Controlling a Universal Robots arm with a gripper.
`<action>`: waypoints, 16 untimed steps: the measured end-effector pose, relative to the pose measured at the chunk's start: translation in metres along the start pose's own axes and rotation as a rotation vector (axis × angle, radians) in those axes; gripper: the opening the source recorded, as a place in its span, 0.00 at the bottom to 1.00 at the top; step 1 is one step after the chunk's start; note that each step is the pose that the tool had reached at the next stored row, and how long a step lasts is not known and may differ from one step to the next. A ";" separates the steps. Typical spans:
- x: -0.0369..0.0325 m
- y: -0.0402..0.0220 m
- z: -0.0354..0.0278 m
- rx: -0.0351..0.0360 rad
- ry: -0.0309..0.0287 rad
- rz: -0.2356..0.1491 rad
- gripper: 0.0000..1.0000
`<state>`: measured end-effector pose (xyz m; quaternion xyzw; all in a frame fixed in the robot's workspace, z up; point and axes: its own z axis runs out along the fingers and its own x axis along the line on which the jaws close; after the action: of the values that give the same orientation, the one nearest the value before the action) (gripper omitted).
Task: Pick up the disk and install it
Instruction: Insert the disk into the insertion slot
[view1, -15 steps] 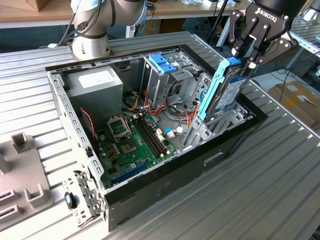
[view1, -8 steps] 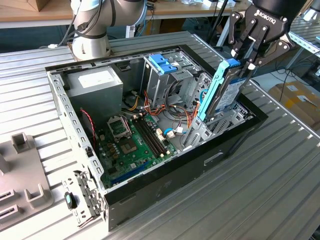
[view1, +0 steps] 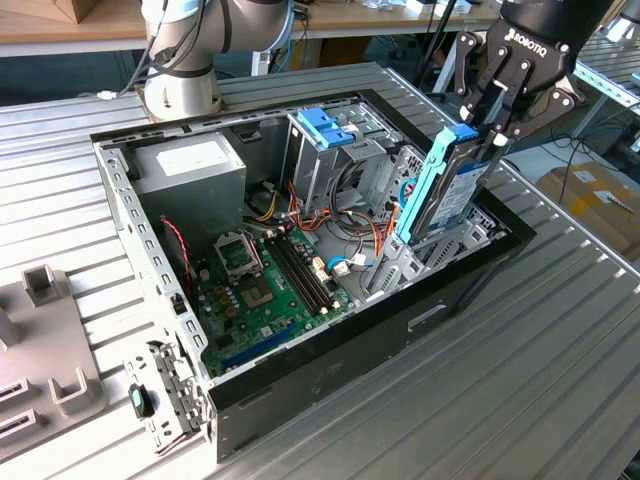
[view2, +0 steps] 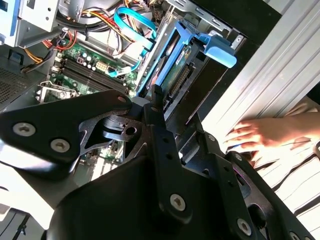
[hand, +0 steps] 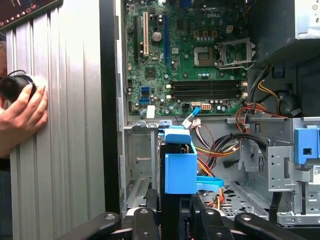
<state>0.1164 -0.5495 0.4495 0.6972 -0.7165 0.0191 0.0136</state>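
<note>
As one hand (view1: 492, 138) grips one disk (view1: 447, 195), one case (view1: 330, 385)

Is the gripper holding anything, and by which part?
Yes: the gripper holds the disk by its upper end; the disk stands nearly upright in the case.

Lettering and labels: locations logged, five surfaces.
Exterior view: a white wordmark runs along the black body of the gripper (view1: 487, 135); a white label with fine print, too small to make out, lies on top of the power supply (view1: 190, 160). First wrist view: white maker's lettering and small component markings on the motherboard (hand: 200, 55); a small printed sticker on the drive cage (hand: 280, 170) at its outer edge; coloured characters, illegible, on a dark screen (hand: 22, 10).
</note>
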 end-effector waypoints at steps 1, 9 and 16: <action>0.0000 0.0000 0.0011 0.0000 -0.0001 0.000 0.35; -0.0008 0.0002 0.0176 -0.0001 -0.0002 0.000 0.35; -0.0014 0.0002 0.0312 0.0000 -0.0002 0.000 0.35</action>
<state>0.1164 -0.5496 0.4183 0.6972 -0.7165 0.0191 0.0136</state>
